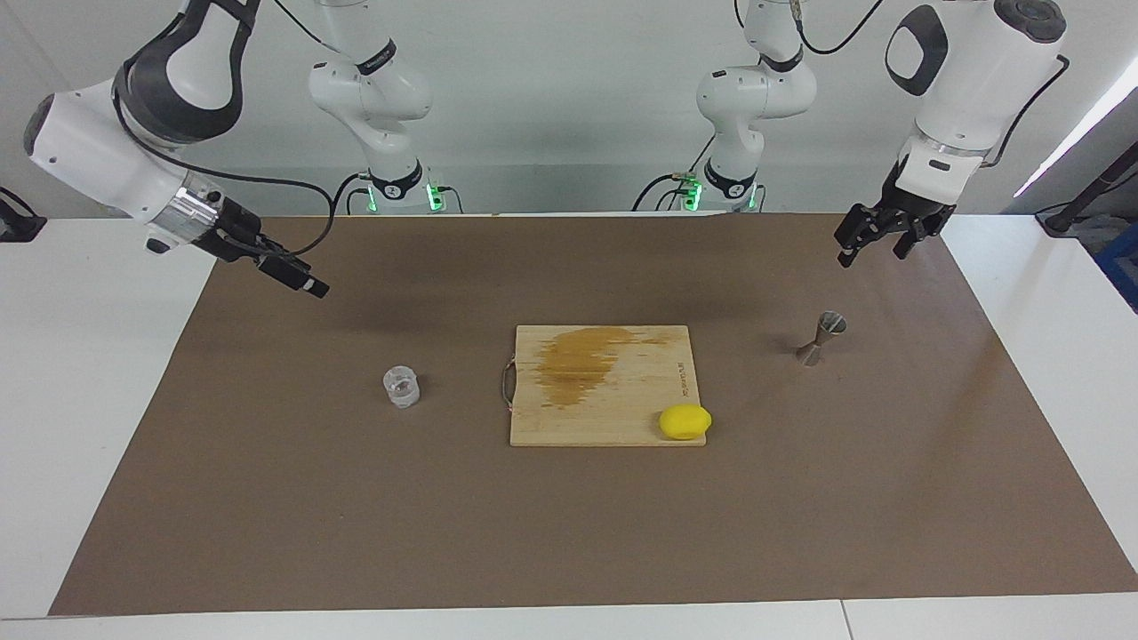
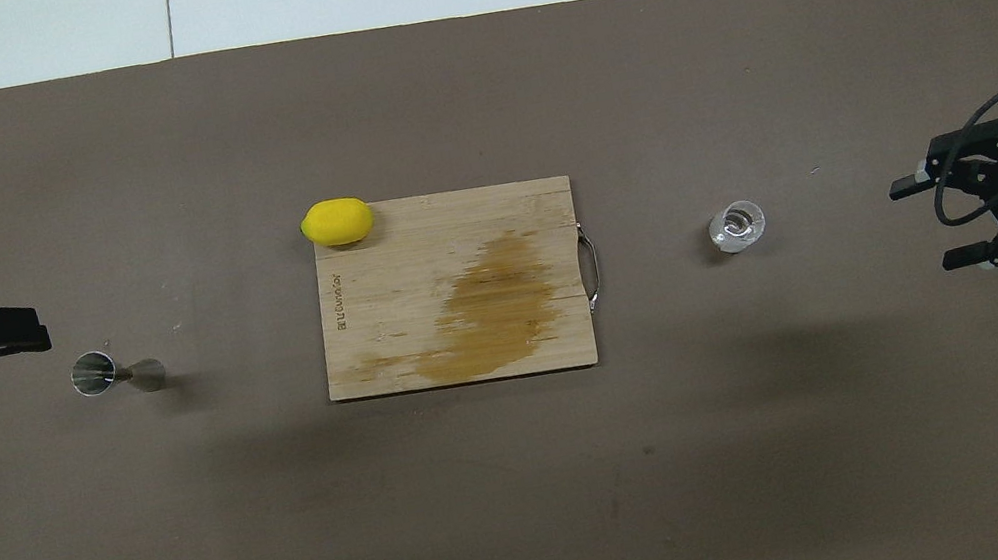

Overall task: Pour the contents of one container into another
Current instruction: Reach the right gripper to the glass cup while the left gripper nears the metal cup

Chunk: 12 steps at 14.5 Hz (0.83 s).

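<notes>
Right gripper fingers: the right gripper (image 2: 917,222) has its two black fingers (image 2: 907,184) spread wide apart, grasping nothing; it hangs in the air over the brown mat's edge at the right arm's end, turned on its side toward the glass cup.
Left gripper fingers: the left gripper (image 1: 869,242) is black and angular, its fingers spread, nothing between them; it is raised over the mat at the left arm's end, near the jigger.
Cutting board: the bamboo cutting board (image 1: 613,418) is a pale rectangular slab with fine grain, a thin metal wire handle on the edge toward the right arm's end, and a wide darker brown wet-looking stain.
Jigger: the jigger (image 1: 820,339) is silvery-grey metal, two cones joined at a narrow waist, standing upright on the mat toward the left arm's end, well apart from the board.
Glass cup: the glass cup (image 1: 401,388) is short, clear and thick-walled, upright on the mat, between the board's handle and the right arm's end.
Lemon: the lemon (image 1: 685,421) is a smooth yellow oval on the board's corner farthest from the robots.
Mat: the mat (image 1: 569,533) is matte brown, flat, covering the white table (image 1: 62,356).
</notes>
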### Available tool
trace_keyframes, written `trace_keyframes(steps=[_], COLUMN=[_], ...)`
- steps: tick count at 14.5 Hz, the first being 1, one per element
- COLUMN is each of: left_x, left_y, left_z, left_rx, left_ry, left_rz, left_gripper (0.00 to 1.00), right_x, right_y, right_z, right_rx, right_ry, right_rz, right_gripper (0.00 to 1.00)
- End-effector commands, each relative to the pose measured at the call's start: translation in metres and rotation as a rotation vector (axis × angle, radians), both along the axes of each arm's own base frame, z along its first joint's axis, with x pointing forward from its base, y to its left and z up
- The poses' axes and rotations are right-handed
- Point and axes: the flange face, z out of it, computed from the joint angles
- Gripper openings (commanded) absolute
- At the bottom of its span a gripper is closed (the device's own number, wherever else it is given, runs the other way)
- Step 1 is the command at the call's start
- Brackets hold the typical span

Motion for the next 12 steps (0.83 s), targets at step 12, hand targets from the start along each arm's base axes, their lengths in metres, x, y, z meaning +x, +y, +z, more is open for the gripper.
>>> trace_keyframes(steps=[12], left_x=[0.012], left_y=[0.098], left_z=[-0.069], left_rx=[-0.597], left_ry=[0.018], left_rz=[-0.166], left_gripper=[1.00], right_x=[0.005], right_y=[-0.055], right_z=[-0.122], right_rx=[0.354], right_ry=[0.234], right_rz=[-0.289], right_gripper=[1.00])
